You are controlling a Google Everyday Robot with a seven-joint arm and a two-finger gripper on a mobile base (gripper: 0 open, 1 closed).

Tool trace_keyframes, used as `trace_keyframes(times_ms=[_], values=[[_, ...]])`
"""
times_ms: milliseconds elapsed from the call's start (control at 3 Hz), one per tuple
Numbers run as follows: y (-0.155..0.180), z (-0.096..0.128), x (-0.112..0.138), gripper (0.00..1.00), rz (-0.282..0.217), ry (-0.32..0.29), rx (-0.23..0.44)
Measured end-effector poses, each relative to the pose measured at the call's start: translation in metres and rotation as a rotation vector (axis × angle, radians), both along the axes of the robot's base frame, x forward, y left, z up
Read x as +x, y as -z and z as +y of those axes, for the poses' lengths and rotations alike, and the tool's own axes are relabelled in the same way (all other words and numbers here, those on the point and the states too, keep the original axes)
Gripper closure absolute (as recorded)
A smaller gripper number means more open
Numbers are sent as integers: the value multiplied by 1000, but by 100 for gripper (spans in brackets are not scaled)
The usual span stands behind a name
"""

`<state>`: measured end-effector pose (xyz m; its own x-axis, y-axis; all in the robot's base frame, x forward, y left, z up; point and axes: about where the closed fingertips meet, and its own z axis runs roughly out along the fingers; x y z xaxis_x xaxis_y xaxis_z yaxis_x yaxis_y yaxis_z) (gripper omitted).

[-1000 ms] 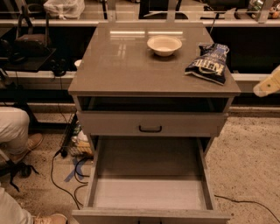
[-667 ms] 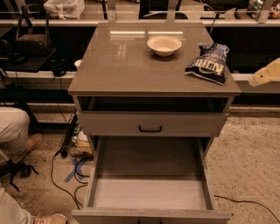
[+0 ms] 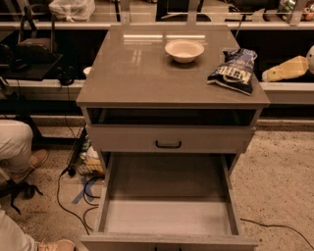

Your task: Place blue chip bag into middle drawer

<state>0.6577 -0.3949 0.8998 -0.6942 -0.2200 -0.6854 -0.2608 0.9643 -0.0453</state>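
Note:
The blue chip bag (image 3: 233,71) lies flat on the cabinet top (image 3: 142,73), near its right edge, to the right of a cream bowl (image 3: 184,50). The middle drawer (image 3: 167,215) is pulled far out at the bottom of the view, and its tray holds nothing. Above it, a drawer front with a black handle (image 3: 168,144) is closed. My gripper (image 3: 287,68) is the pale yellowish piece at the right edge of the view, beyond the cabinet's right side, about level with the bag and apart from it.
A person's legs and shoe (image 3: 17,147) are at the left. Cables (image 3: 73,196) lie on the floor beside the cabinet. A black bag (image 3: 34,49) and a plastic bag (image 3: 71,9) sit on shelving at the back left. Speckled floor lies to the right.
My gripper has moved down and left, closer to the chip bag. The bag, bowl and drawers have not moved.

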Motion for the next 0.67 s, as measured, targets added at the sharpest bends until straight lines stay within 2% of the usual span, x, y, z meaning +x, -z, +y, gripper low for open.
trace_keyframes(times_ms=[333,667], values=[[8,21,35,0,-23,-26,41],[20,50,64,0,-16,-80,76]])
